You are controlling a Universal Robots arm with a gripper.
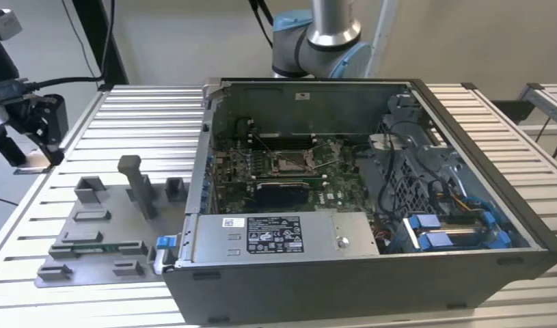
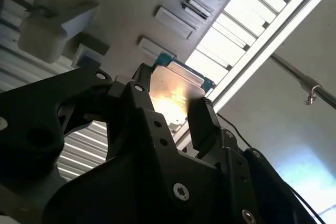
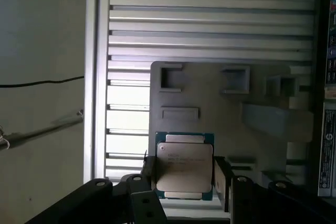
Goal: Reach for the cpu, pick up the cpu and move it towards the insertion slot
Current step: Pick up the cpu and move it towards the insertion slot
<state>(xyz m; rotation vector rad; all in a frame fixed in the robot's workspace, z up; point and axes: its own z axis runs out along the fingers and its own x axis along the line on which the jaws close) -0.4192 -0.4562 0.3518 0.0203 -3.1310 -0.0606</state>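
The cpu is a thin square plate with a silvery top and a green rim. My gripper is shut on it, one black finger against each side edge. In the second wrist view the cpu catches bright light between the fingers of the gripper. It hangs above the grey fixture plate, clear of it. In the exterior view the gripper is at the exterior view's far left, over the table's edge. The insertion slot, a shiny metal frame on green board, lies inside the open computer case, far from the gripper.
The grey fixture plate carries several raised blocks and an upright post between the gripper and the case. The ribbed metal table runs under everything. The arm's base stands behind the case. Cables and blue drive bays fill the case's right side.
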